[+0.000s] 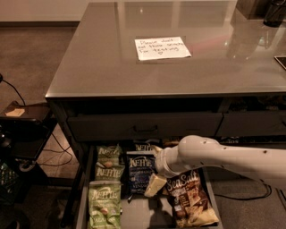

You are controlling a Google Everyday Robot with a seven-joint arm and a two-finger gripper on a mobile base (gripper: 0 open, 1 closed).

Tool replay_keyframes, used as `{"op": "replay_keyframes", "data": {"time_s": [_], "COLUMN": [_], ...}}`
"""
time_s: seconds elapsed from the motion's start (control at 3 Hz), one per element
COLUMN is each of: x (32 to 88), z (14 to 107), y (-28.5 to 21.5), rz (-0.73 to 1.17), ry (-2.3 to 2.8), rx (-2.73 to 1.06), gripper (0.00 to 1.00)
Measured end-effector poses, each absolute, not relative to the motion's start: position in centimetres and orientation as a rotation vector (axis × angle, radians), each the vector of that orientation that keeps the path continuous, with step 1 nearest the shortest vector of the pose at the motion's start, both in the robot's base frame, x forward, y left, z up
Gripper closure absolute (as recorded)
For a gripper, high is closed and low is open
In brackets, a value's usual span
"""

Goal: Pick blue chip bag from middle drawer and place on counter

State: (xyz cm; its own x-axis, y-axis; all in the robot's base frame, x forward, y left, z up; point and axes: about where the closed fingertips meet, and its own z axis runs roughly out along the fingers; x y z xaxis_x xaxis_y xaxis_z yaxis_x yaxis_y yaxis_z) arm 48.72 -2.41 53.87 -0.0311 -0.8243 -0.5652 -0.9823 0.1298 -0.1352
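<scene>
The blue chip bag (140,172) lies flat in the open middle drawer (144,214), below the counter (98,67) with its white note (161,48). Three green Kettle bags (107,162) (103,203) lie to its left. A tan Sea Salt bag (190,197) lies to its right. My white arm (223,156) reaches in from the right. My gripper (154,184) hangs down into the drawer at the blue bag's right edge, between it and the Sea Salt bag. Another dark bag shows partly behind the blue one, under my wrist.
A closed drawer with a bar handle (145,129) sits just above the open one. A low black stand (24,129) with cables is on the floor at the left. A dark object (275,11) stands at the counter's far right corner.
</scene>
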Motion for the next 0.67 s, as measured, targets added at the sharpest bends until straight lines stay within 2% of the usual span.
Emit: {"op": "replay_keyframes", "data": {"time_s": [0.67], "x": [49.88], "z": [50.01], "y": [-1.89], "rz": [0.473], "ry": [1.915], "rx": [-1.682], "gripper": [0.0]}}
